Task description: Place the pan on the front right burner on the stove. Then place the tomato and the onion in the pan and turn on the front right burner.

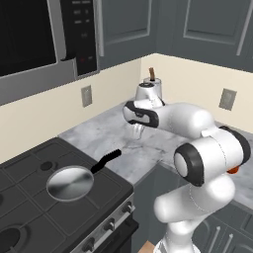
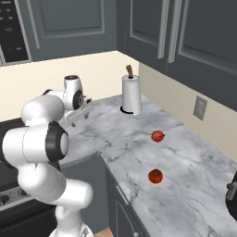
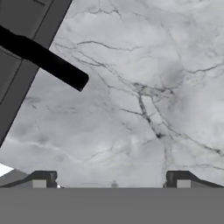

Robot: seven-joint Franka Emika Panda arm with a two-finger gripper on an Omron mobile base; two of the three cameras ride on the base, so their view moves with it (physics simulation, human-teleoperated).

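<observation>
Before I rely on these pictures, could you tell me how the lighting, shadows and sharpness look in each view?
Left base view: even, flat light; the pan shows a soft radial sheen, no harsh glare. Right base view: the two round red items cast only faint shadows on the marble counter. Hand view: slightly soft, the pan handle crisp-edged, the open gripper over bare marble.

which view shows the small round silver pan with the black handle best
The left base view: the small round silver-metal pan sits whole on the black stove, handle out over the counter. The hand view catches the handle's end; in the right base view the arm hides it.
</observation>
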